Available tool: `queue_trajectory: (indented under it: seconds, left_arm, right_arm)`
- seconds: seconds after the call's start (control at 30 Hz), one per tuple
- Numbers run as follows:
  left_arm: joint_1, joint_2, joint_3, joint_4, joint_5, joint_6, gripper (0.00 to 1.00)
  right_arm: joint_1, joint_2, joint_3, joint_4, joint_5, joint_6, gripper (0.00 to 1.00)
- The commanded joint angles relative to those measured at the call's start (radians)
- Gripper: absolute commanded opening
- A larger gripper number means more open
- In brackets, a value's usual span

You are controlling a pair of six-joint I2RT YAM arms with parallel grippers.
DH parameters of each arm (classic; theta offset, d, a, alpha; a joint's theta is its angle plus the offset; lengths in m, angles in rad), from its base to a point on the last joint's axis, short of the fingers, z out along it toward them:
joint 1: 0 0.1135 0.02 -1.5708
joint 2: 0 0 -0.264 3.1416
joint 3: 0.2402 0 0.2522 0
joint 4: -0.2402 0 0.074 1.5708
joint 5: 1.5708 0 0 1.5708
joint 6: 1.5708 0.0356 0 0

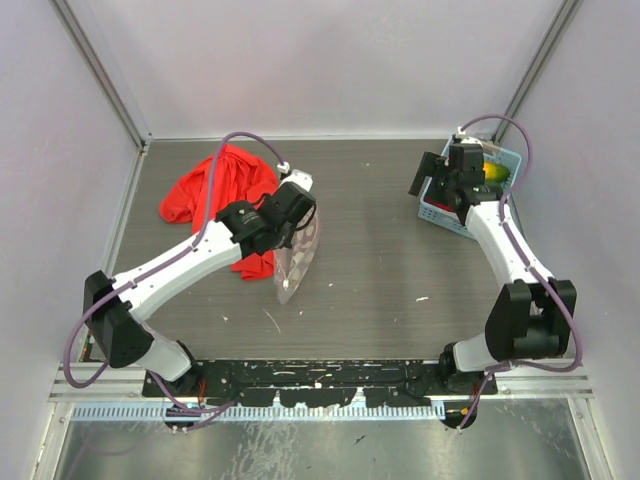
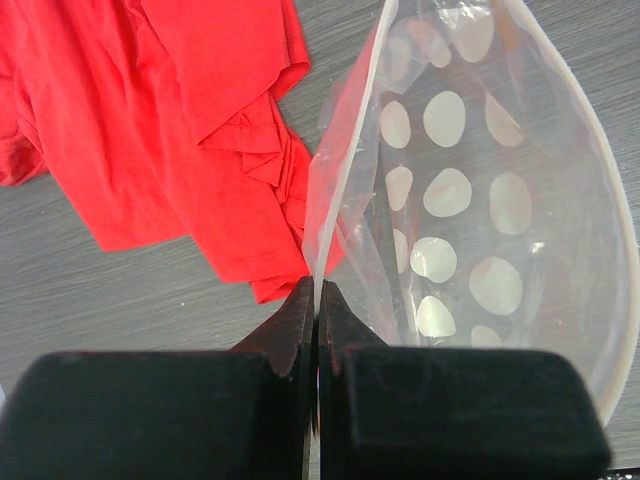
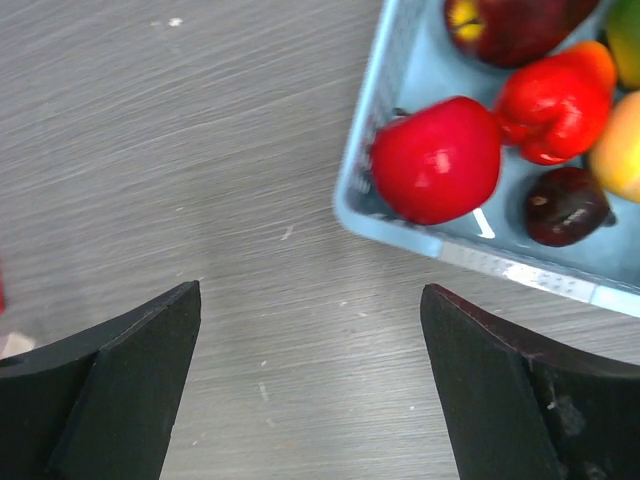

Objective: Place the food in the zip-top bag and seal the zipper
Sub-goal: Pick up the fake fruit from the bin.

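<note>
My left gripper (image 2: 317,292) is shut on the whitish zipper (image 2: 345,170) strip at the mouth of the clear dotted zip-top bag (image 2: 470,200). The mouth bows open to the right. In the top view the left gripper (image 1: 298,232) holds the bag (image 1: 297,265) up at the table's middle left. The food lies in the light blue basket (image 3: 400,235): a red apple (image 3: 437,158), a red pepper (image 3: 555,100), a dark purple piece (image 3: 565,205) and a yellow-orange piece (image 3: 620,145). My right gripper (image 3: 310,290) is open and empty over bare table, just left of the basket.
A red cloth (image 1: 215,190) lies crumpled at the back left, next to the bag; it also shows in the left wrist view (image 2: 180,120). The basket (image 1: 442,212) stands at the back right, near the right wall. White walls close in the table.
</note>
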Motion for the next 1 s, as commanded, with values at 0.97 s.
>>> queue_trajectory:
  seconds: [0.97]
  left_arm:
    - [0.004,-0.066,-0.012,0.030,-0.013,0.034,0.00]
  right_arm:
    - [-0.255,0.447,0.115,0.191,-0.211,0.004,1.00]
